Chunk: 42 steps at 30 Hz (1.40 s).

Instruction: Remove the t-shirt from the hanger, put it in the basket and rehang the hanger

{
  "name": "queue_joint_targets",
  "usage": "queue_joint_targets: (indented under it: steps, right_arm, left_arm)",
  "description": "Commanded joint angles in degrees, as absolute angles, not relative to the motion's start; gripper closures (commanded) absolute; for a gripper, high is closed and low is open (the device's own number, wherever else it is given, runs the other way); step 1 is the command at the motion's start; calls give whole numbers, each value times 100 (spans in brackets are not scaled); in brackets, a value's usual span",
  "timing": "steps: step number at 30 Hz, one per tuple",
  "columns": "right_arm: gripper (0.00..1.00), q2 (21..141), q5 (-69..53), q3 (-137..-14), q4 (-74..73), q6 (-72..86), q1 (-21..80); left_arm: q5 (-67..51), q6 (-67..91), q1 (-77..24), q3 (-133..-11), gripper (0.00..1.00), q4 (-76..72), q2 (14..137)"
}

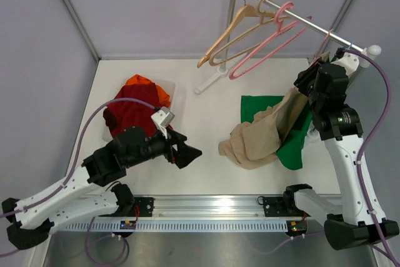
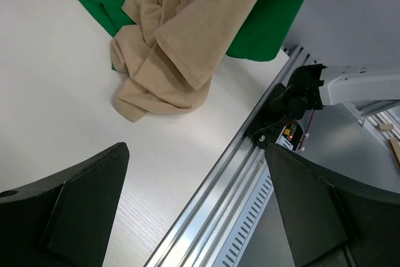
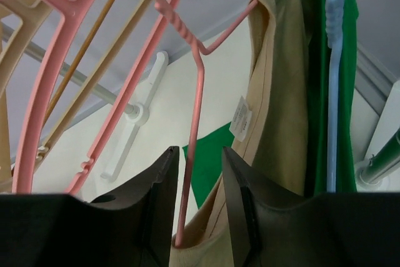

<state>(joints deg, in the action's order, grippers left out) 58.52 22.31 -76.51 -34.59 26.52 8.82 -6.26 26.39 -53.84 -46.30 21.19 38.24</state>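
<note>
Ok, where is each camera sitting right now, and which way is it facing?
Top external: above and behind the bases, looking down on the table, rack, left arm and right arm.
Left wrist: above the table, facing the beige t-shirt and green garment; the open left gripper frames it.
Right wrist: beside the rack's right end, looking along it; the pink hanger passes through the right gripper.
All three show the beige t-shirt.

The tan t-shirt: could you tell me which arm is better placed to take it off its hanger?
Right. The right gripper is at the rail, jaws around the pink hanger and the t-shirt; the left gripper hangs open over the table, well away.
</note>
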Motion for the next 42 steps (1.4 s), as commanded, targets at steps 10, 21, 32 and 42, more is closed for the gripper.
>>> queue_joint_targets:
  steps: [10, 21, 32, 42]
  right_arm:
    - [78, 5529, 1187, -7032, -2444, 3252, 343]
    - [100, 5274, 915, -7119, -1688, 3392, 343]
    - [100, 4791, 282, -6742, -1310, 3778, 343]
    - [100, 3657, 18, -5520, -1081, 4851, 360]
  left_arm:
    - [1415, 2400, -7206, -4974, 4, 1292, 5123]
    - [1477, 2083, -7620, -5897, 4, 985, 6090]
    - [1152, 1881, -7664, -6591, 6, 703, 6574]
    - [993, 1609, -8121, -7180, 3, 492, 7276]
